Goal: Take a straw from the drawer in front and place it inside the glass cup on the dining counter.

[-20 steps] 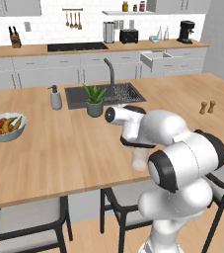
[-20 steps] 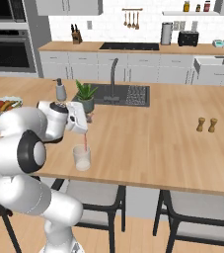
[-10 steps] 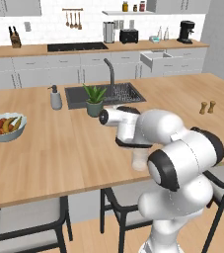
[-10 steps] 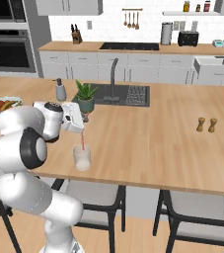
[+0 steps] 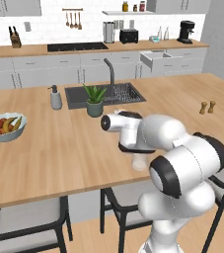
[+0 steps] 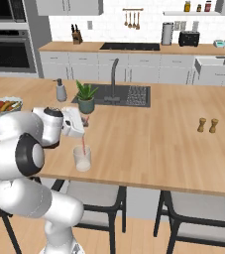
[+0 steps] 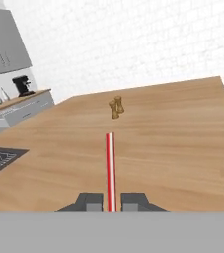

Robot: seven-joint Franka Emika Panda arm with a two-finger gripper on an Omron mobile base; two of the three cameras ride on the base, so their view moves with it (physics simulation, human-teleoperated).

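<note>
**Right base view: straw held over the glass, drop still to come**

Right base view gives you the big light-wood bench (image 6: 148,134) with its dark sink (image 6: 116,95) and faucet. The white arm reaches across the bench's near edge. On the far wall, the drawer (image 5: 155,58) stands pulled open, well apart from the work.

The glass (image 6: 82,158) stands upright near the bench's front edge. The straw (image 6: 83,147) hangs just above it, its lower end at or inside the rim; you cannot tell from here how deep it goes.

The gripper (image 7: 111,202) is pressed together, pinching the straw, which the hand view shows as a red stick running straight out between the fingertips (image 7: 90,201).

Judged from this, fetching is done and the straw has been carried to the glass. What is left for you: lower it in and let go.

Against the earlier frames, the wrist has rolled slightly and the hand has shifted a little away from the sink, and the straw with it; the glass looks unmoved.
</note>
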